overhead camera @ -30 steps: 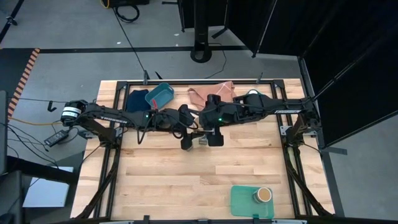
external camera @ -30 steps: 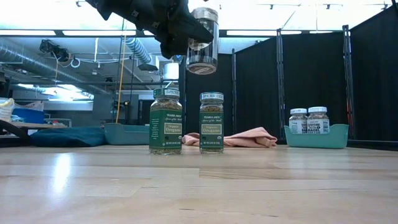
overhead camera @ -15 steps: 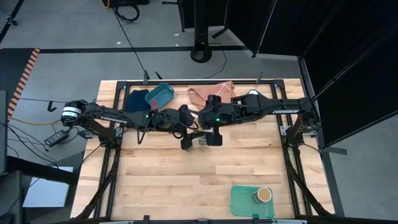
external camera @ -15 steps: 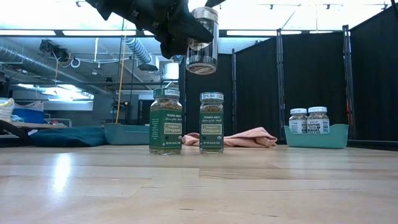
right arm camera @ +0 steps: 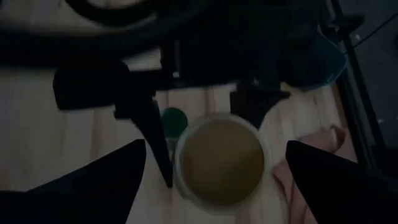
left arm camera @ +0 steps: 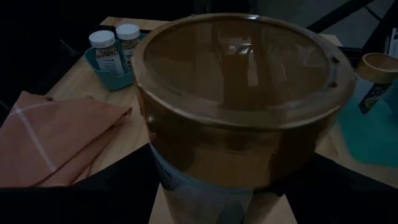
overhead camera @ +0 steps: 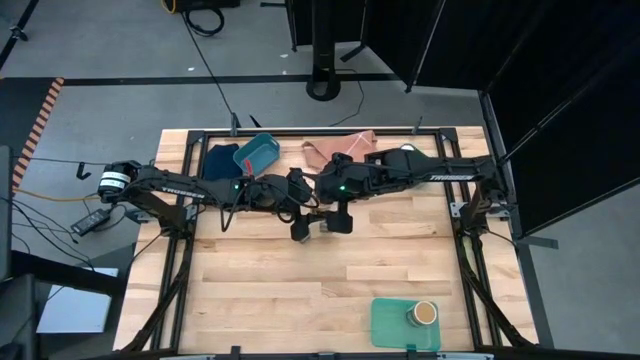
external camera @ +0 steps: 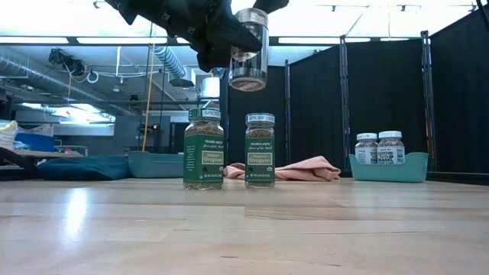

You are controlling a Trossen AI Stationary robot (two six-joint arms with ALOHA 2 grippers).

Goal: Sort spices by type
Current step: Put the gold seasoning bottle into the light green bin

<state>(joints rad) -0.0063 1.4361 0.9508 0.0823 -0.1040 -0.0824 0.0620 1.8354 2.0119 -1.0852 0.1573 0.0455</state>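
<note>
Handover looks under way at the low view's top centre: left gripper (external camera: 221, 34) pinches a brown-topped jar (external camera: 250, 50) aloft, while right gripper (overhead camera: 341, 218), fingers spread, must probably close around it.

A butcher-block wooden table (external camera: 306, 229) with a smooth, lightly glossy finish that reflects light. Two clear glass oregano jars (external camera: 204, 150) (external camera: 260, 150) with green paper labels stand on it. A raised jar (external camera: 249, 50) of clear, shiny glass has a smooth, glossy tan plastic lid (left arm camera: 239, 59). A soft salmon cloth (external camera: 294, 169) lies in folds. A teal plastic bin (external camera: 388, 167) looks matt. The arms are matt black.
</note>
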